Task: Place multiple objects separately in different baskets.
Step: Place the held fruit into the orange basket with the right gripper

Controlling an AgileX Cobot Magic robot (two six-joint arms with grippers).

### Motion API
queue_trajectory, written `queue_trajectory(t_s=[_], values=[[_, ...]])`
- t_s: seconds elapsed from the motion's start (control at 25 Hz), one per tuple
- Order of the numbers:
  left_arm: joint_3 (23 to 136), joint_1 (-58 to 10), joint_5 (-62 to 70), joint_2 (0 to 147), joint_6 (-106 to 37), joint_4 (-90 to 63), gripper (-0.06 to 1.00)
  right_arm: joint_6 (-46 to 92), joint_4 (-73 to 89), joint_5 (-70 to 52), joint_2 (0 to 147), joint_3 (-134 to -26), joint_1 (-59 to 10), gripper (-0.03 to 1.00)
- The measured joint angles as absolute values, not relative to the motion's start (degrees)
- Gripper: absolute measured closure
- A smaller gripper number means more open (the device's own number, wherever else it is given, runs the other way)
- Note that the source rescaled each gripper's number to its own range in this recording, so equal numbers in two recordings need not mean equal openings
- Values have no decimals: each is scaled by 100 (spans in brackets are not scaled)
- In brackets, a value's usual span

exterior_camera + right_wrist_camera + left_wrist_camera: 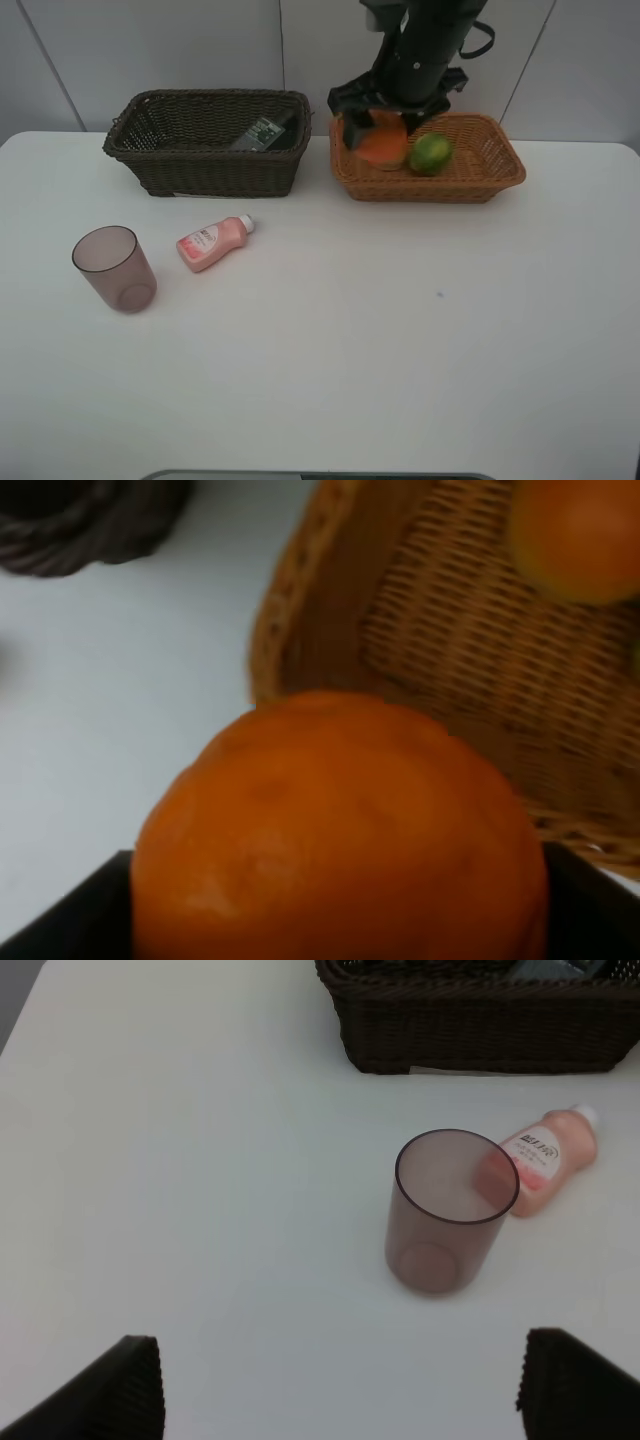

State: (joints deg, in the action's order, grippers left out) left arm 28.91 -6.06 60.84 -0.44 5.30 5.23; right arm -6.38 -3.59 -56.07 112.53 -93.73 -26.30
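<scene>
Carrying the orange on to the basket's free right end comes first: the right gripper [380, 128] holds the round orange [383, 148] above the light orange-tan wicker basket [500, 168], at its end nearer the dark brown wicker basket [200, 172], close to the round green fruit [430, 153]. After that it should descend inside the rim, then part the jaws gently. The left gripper [340, 1390] hangs with jaws spread wide.

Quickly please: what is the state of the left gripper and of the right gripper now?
Left gripper: open, holding nothing.
Right gripper: closed on the round orange fruit.
</scene>
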Motion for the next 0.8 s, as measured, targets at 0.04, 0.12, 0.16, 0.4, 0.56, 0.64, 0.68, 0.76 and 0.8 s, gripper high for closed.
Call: queue_trajectory(t_s=[0.04, 0.12, 0.16, 0.4, 0.56, 0.64, 0.68, 0.76, 0.8], values=[[2891, -606, 6084, -44, 530, 523, 2, -853, -393, -5616, 11253, -9373, -2474, 32], [2891, -606, 6084, -44, 530, 523, 2, -1169, -482, -5620, 11253, -9373, -2203, 32], [2891, -606, 6084, -44, 530, 523, 2, -1305, -527, -5620, 11253, -9373, -2057, 32], [2891, -606, 6084, -44, 530, 523, 2, -1626, -693, -5482, 11253, -9373, -1340, 32], [2891, -606, 6084, -44, 530, 523, 2, -1637, -699, -5277, 11350, -9373, -1026, 32], [2891, -606, 6084, -44, 530, 523, 2, -1695, -706, -5164, 11450, -9373, -924, 32], [2891, -606, 6084, -44, 530, 523, 2, -1721, -738, -5126, 11510, -9373, -899, 32], [2891, -606, 6084, -44, 530, 523, 2, -1735, -792, -5025, 11617, -9373, -849, 32], [2891, -606, 6084, -44, 530, 523, 2, -1735, -806, -4961, 11675, -9373, -836, 32]])
